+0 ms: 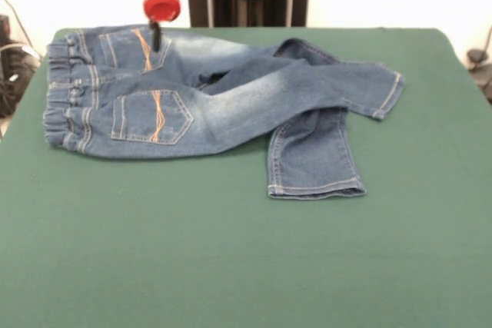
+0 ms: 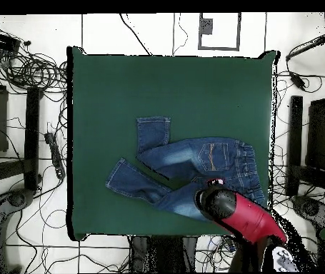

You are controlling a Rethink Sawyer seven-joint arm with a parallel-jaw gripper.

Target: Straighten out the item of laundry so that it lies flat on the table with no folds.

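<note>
The item of laundry, a small pair of blue jeans point(image 1: 223, 105), lies back-side up on the far half of the green table point(image 1: 231, 266). Its gathered waistband is at the left and the orange-stitched pockets face up. One leg runs right and crosses over the other, which bends toward the front edge. My gripper point(image 1: 155, 36) hangs from a red collar at the top, its dark tip at the far back pocket. Seen from overhead, the jeans point(image 2: 186, 165) show with legs spread left, and the red arm point(image 2: 245, 215) covers their near edge and ends in the gripper's black head.
Bare green cloth point(image 2: 158, 85) surrounds the jeans on the wide side away from the robot. Cables and dark equipment point(image 2: 29, 78) crowd the floor around the table. More cables point(image 1: 11, 67) sit past the table's left edge in the front view.
</note>
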